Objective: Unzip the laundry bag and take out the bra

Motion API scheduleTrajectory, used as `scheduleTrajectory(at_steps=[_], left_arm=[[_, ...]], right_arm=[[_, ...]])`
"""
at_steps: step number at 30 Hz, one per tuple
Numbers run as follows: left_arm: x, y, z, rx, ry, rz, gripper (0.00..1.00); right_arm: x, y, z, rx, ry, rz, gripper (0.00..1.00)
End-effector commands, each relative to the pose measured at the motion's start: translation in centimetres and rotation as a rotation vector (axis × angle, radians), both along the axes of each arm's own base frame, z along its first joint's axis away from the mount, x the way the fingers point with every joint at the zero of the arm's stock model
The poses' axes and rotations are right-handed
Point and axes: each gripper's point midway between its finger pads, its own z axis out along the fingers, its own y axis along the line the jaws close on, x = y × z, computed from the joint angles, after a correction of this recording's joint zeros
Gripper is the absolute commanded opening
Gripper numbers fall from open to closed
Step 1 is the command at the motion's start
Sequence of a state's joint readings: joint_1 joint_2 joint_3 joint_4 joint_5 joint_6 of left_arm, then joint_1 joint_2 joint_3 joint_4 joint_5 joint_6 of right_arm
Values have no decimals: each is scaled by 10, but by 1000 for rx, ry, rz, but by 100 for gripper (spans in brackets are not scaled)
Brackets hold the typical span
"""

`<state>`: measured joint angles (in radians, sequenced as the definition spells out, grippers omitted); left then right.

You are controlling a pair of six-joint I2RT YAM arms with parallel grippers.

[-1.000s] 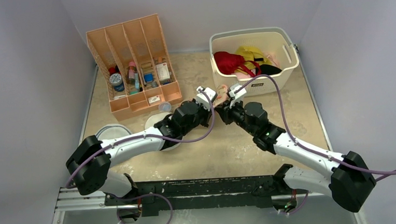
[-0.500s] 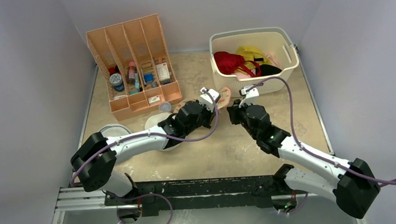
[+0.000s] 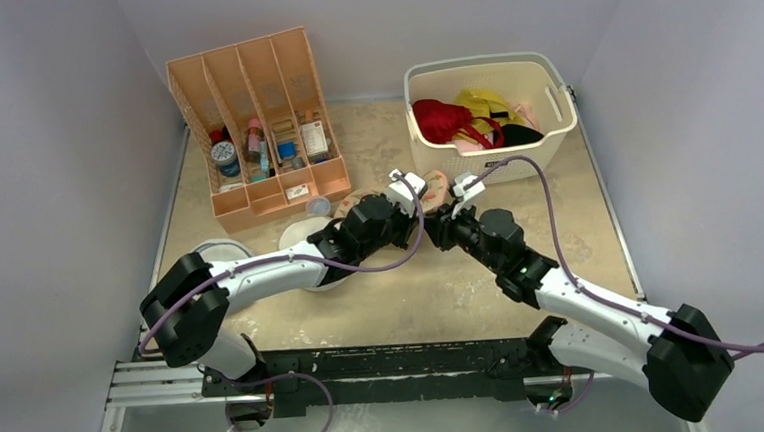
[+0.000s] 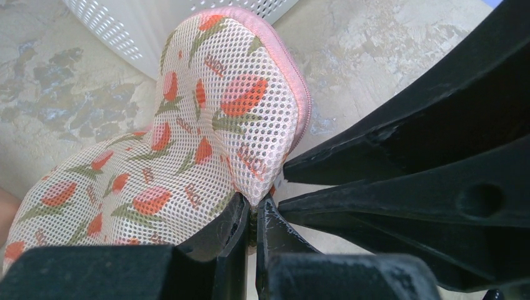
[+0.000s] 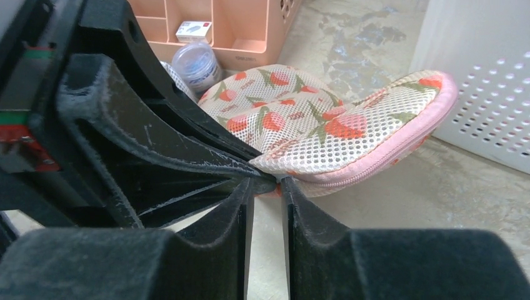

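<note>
The flat, peanut-shaped cream mesh laundry bag with red-orange flower print and a pink zip rim [image 4: 206, 125] lies on the table just in front of the basket, with one lobe pulled up off the surface. It looks light and limp, an open weave that folds wherever it is pinched. Working the zip will likely need one hold bracing the fabric close to the slider, or the whole case may drag along. The left gripper [image 4: 253, 209] is clenched on a pinch of mesh at the lobe's edge. The right gripper [image 5: 267, 182] has its fingers drawn almost together at the pink rim beside it, but whether they truly grasp a zip pull I cannot tell. The rim in view is zipped, and no black bra shows. Pale grey walls close in a mottled beige table top [image 3: 413, 294], matt and probably not slick. A white perforated plastic basket [image 3: 479, 65] stands just behind the bag and a peach slotted organiser [image 3: 247, 206] stands to the left, so there is little room to pull away from the arms.
</note>
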<state>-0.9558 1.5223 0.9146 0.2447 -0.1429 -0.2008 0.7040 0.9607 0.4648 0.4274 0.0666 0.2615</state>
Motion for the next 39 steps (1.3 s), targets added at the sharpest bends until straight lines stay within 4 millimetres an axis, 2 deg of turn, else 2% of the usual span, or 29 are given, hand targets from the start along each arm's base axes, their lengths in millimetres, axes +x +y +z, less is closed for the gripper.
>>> scheduleTrajectory(at_steps=[1,4,7,12,20,27,31,39], left_arm=[[5,-14,33,-89,-30,-12,0],[5,-13,34,-90,-31,-12,0],[4,-14,36,-95,-32,-17,0],[2,-16,36,-101,-25,-31,0],[1,-18,35,-104,-17,-40,0],[1,-18,35,-104,-15,-41,0],[1,-18,34,-102,-16,-38,0],[5,-14,30,-79,-20,-13,0]], right_arm=[[10,9,15,60,-46,-4,22],[16,8,12,57,-35,-36,16],[20,0,7,61,-16,-91,14],[25,-9,1,68,10,-165,17],[30,-2,3,61,-3,-145,24],[36,-8,-1,49,18,-203,23],[38,-14,2,46,12,-233,13],[33,-32,-3,14,38,-296,0]])
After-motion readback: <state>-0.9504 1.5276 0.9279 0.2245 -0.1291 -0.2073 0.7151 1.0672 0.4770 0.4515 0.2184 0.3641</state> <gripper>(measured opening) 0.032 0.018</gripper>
